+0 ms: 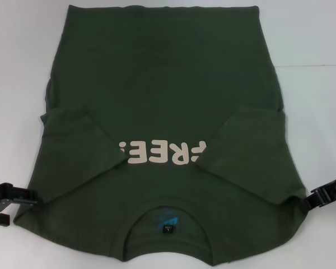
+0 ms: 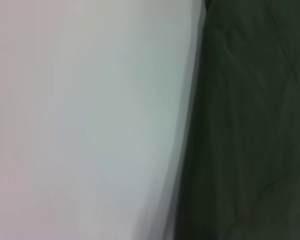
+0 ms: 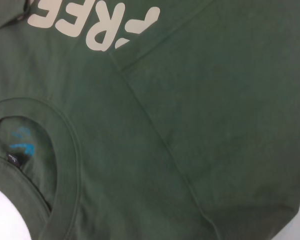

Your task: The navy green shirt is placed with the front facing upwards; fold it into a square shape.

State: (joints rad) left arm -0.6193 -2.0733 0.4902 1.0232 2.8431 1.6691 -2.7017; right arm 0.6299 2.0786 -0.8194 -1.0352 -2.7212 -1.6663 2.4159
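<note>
We see the navy green shirt [image 1: 157, 101] running lengthwise away from us, collar nearest, sleeves folded in. Left gripper [image 1: 14, 204] and right gripper [image 1: 325, 195] flank its shoulder corners, equally near; the left claw is wide open, the right nearly shut.

The navy green shirt [image 1: 162, 84] carries cream block lettering [image 1: 163, 152] across its chest, seen upside down in the head view, just below the middle of that picture toward 6 o'clock. The letters "REE" and an exclamation mark read clearly; the first letter is partly covered by the folded-in sleeve [image 1: 246, 157] on its 3 o'clock side, so only "FREE!" in part shows. The right wrist view shows "FREE" [image 3: 92, 22] cut off by the picture edge. Inside the collar, at 6 o'clock from the lettering, sits a small dark label [image 1: 168, 227] under a blue printed mark [image 1: 165, 217]; its writing is too small to read.
</note>
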